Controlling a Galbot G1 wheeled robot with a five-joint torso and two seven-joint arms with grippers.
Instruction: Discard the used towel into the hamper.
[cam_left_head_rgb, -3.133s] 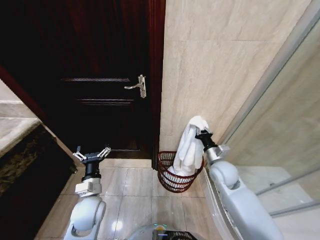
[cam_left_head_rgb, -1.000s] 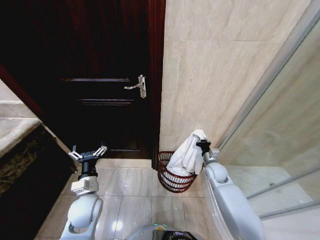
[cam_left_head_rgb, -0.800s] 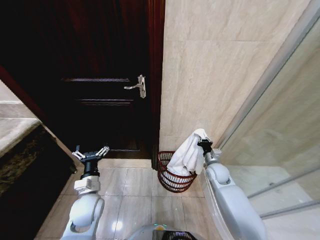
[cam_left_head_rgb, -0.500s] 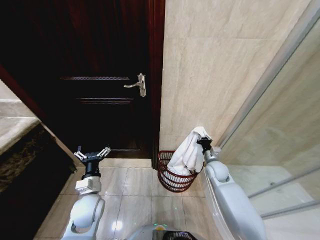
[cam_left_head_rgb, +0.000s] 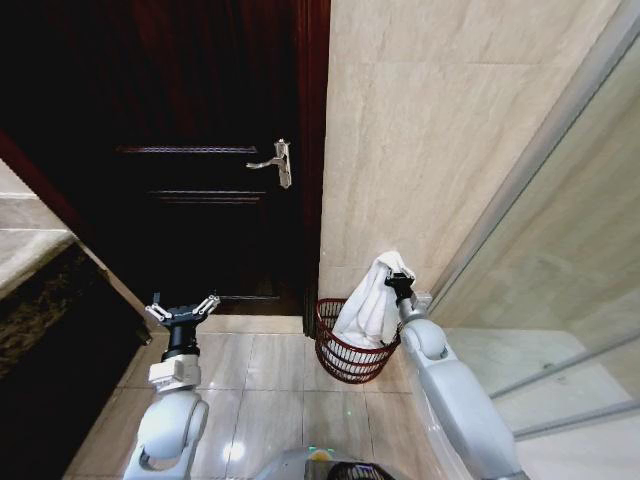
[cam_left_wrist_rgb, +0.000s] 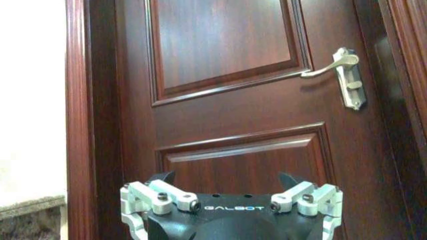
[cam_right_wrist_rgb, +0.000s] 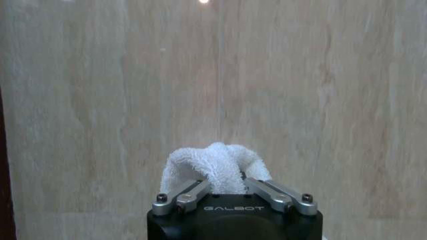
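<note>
A white towel (cam_left_head_rgb: 372, 303) hangs from my right gripper (cam_left_head_rgb: 396, 281), which is shut on its upper end. The cloth droops down into the hamper (cam_left_head_rgb: 350, 352), a dark reddish-brown openwork basket standing on the floor against the tiled wall. In the right wrist view the bunched towel (cam_right_wrist_rgb: 215, 165) bulges out between the closed fingers (cam_right_wrist_rgb: 184, 197), facing the beige wall. My left gripper (cam_left_head_rgb: 181, 311) is held upright and open in front of the dark door, with nothing in it, and its spread fingers (cam_left_wrist_rgb: 155, 196) show in the left wrist view.
A dark wooden door (cam_left_head_rgb: 200, 150) with a silver lever handle (cam_left_head_rgb: 274, 162) fills the left. A beige tiled wall (cam_left_head_rgb: 440, 130) stands behind the hamper. A glass shower partition (cam_left_head_rgb: 560, 280) runs along the right. A dark stone counter (cam_left_head_rgb: 40, 310) edges the left. Tiled floor (cam_left_head_rgb: 270, 390) lies in front.
The right gripper with the towel has shifted slightly left and down over the hamper. The view has tilted a little. The left arm holds its place.
</note>
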